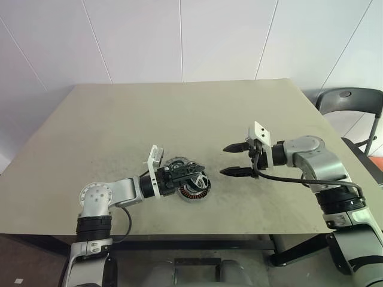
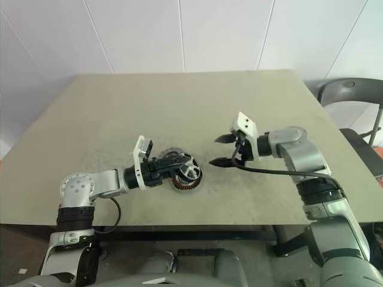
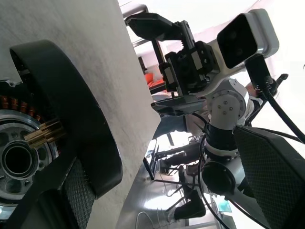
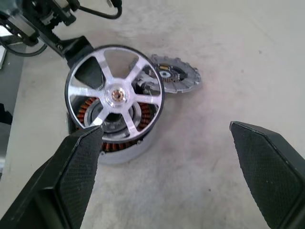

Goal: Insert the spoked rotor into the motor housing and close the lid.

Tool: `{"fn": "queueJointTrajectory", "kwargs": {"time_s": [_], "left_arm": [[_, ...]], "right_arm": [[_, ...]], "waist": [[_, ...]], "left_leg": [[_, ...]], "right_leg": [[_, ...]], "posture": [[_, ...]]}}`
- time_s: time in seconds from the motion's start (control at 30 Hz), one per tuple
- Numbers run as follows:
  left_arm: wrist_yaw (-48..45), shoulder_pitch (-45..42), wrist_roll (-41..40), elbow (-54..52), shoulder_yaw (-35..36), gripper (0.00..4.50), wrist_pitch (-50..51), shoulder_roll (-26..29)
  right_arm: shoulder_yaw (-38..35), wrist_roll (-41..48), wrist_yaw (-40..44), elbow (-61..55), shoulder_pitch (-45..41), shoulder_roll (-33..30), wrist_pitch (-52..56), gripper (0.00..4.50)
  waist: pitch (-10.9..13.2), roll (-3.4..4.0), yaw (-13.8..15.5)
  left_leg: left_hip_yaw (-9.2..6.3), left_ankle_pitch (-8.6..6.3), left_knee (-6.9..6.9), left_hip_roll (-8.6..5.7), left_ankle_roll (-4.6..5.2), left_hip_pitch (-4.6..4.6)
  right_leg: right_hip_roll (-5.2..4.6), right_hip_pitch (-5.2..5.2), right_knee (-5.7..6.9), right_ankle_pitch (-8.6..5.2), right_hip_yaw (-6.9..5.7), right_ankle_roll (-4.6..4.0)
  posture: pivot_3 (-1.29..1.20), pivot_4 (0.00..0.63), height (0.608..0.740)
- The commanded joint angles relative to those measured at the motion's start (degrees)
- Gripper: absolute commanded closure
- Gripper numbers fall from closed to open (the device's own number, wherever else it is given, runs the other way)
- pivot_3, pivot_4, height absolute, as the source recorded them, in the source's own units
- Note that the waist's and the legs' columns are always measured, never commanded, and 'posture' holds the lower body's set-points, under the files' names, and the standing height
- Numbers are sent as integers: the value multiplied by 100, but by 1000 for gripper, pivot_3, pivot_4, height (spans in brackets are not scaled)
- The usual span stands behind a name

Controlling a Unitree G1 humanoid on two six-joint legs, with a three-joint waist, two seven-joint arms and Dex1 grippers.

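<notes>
Right wrist view has the spoked rotor [image 4: 115,96] tilted, hanging above the motor housing [image 4: 110,138] on a left gripper finger rather than seated – copper windings visible through the spokes, rim hanging past the housing on the upper side. Left gripper [image 1: 190,175] is open, fingers spread, one of them carrying the rotor. Risk as I read it: nothing clamps the rotor, so it could slide off the finger or drop in cocked and jam if pushed down off-axis. Any sideways move of the left fingers could flip it. Lid [image 4: 175,78] lies flat just behind the housing, near enough that a sliding rotor could knock it. Right gripper [image 1: 236,159] hangs spread wide, empty, a short way right of the stack – bare table [image 1: 179,113] between. Plenty of open surface beyond; near table edge is close in front of the housing, so nothing should get shoved that way
</notes>
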Motion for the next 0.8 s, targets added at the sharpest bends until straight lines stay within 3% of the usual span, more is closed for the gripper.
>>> {"fn": "queueJointTrajectory", "kwargs": {"time_s": [0.03,0.13,0.37,0.8], "left_arm": [[354,-127,-30,-247,48,37,153,207],[745,-207,558,-518,-348,37,322,526],[663,-236,158,-341,-90,37,268,499],[573,89,-785,56,549,37,-604,-437]], "right_arm": [[-61,73,-8,-194,-169,33,36,0],[-66,64,11,-180,-159,25,19,0],[-91,38,72,-55,-112,-1,-136,0],[-66,-2,109,155,-146,51,-360,0]], "waist": [[0,0,-5],[0,-2,-28],[-2,-1,-75],[0,-4,10]], "left_leg": [[0,0,0,0,0,0],[1,0,-2,1,0,1],[54,0,-2,31,0,20],[66,0,7,32,0,6]], "right_leg": [[0,0,0,0,0,0],[1,-2,1,0,1,0],[3,-9,2,6,1,-4],[-4,-17,-9,41,3,-1]], "posture": [[0,0,740],[0,0,740],[0,0,740],[0,0,740]]}}
